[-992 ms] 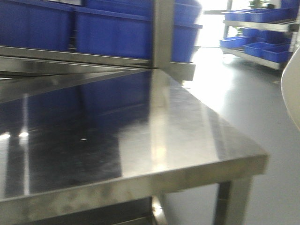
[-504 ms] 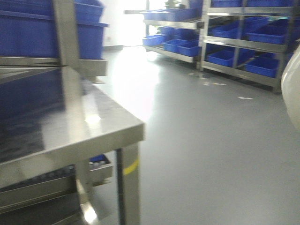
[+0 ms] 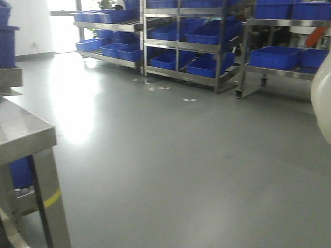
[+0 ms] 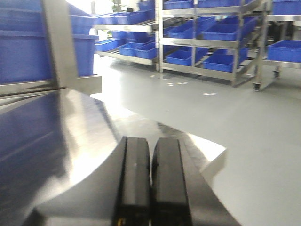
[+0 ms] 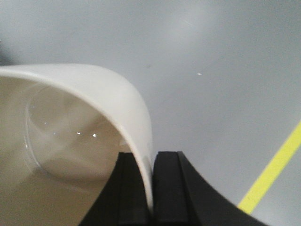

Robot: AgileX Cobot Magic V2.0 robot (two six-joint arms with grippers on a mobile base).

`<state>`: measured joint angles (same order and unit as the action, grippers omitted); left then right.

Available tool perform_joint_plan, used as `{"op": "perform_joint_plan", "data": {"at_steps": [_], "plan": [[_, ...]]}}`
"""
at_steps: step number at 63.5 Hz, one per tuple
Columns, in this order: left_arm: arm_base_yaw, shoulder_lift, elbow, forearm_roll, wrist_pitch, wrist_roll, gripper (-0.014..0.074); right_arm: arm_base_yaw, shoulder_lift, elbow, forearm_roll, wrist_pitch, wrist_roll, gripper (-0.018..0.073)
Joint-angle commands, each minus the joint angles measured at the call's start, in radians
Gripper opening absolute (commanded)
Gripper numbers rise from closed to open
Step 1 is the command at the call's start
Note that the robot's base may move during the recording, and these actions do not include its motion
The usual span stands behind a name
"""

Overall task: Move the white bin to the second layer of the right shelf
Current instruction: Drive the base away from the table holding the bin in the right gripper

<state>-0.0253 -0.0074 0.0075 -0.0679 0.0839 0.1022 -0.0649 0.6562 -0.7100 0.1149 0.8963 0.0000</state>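
The white bin (image 5: 101, 96) hangs over the grey floor, its thin wall pinched between the black fingers of my right gripper (image 5: 151, 156), which is shut on it. One finger is inside the tub and one outside. In the front view only a curved edge of the white bin (image 3: 323, 103) shows at the far right. My left gripper (image 4: 151, 142) is shut with nothing in it, above the corner of a steel table (image 4: 70, 141). Steel racks (image 3: 181, 47) stand far off at the back. Which level is the right shelf second layer I cannot tell.
Blue crates (image 3: 207, 33) fill the racks. A wheeled steel cart (image 3: 279, 70) with more blue crates stands at the back right. The steel table corner (image 3: 23, 137) is at the near left. A yellow floor line (image 5: 275, 169) runs under the right gripper.
The front view has swung right: the steel table slid off to the left edge, and the open floor and the far racks came into view. The bin's edge stays at the right.
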Motion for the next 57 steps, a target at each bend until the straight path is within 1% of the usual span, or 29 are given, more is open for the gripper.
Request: {"op": "perform_joint_plan", "data": {"at_steps": [1,57], "plan": [[-0.004,-0.013,0.037,-0.006,-0.084,-0.003,0.0085,-0.006,-0.002,-0.028,0.01,-0.069,0.0,0.0066],[-0.004,-0.013,0.037,-0.006,-0.084,-0.003,0.0085,-0.006,-0.002,-0.028,0.01,-0.069,0.0,0.0066]]}}
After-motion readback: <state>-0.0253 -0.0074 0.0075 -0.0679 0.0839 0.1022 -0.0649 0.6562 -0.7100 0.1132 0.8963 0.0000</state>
